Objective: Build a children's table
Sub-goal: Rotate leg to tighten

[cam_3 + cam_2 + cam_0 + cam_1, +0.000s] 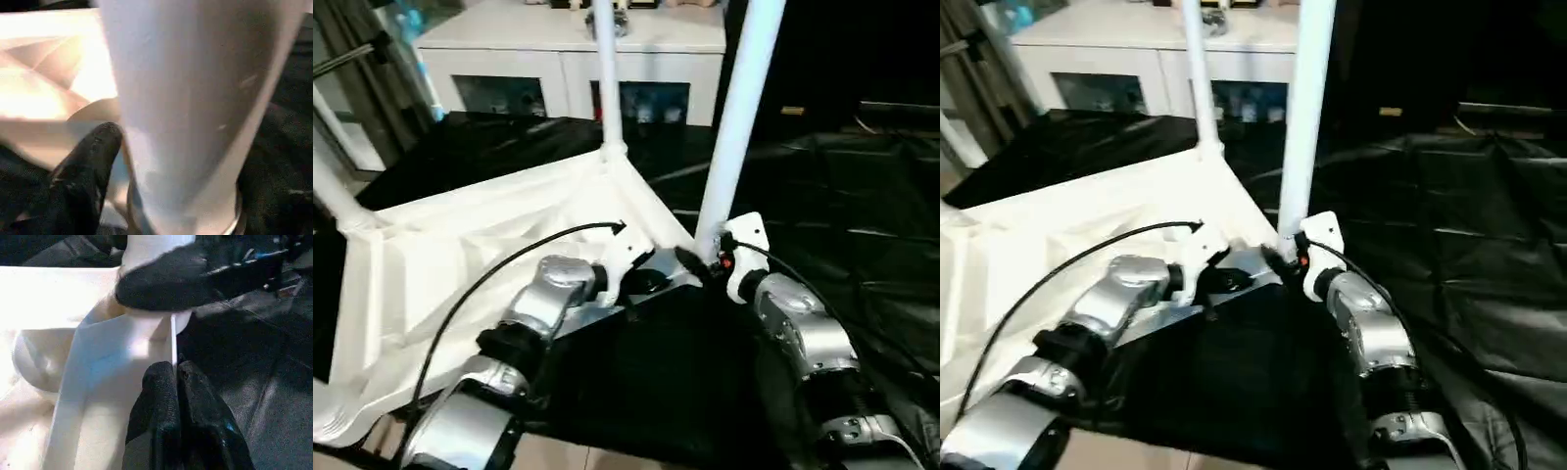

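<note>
Before letting go of anything, hold the tabletop [460, 245] flat: upside down on the black sheet [822, 196], ribbed underside up, near corner right at the wrists. Pin that corner down so that no push on the leg tips or slides it across the slick, creased sheet.

Next, the near leg [734, 117]: upright in the near corner socket [230, 215], leaning slightly. Push straight down along its length, not sideways, and twist a little if it binds; judged not fully proven home, since the seam at the foot is hidden behind black fingers. Two more legs up already, by the look of it: one at the far corner [605, 69], one at the left edge [333, 196].

Then the grippers. Right gripper [697, 260] low at the foot of the near leg, spread wide astride it, one finger [93, 156] lying against the tube; hard to call a firm clamp. Better to close fully on the tube before pressing. Left gripper [177, 377] pinched together, holding the thin rim of the tabletop just beside the same socket; good as a brace, so lean on the rim rather than poke it.

Materials: smooth white plastic throughout, hard and faintly glossy. Tabletop rectangular, thin-walled ribs in slanting lines, rounded corners. Legs long tapered tubes, narrowest at the foot, apt to slip in rubbery black pads. Sheet thin, shiny, wrinkled. White cabinet [568, 49] with glass doors behind, no part of the job.
</note>
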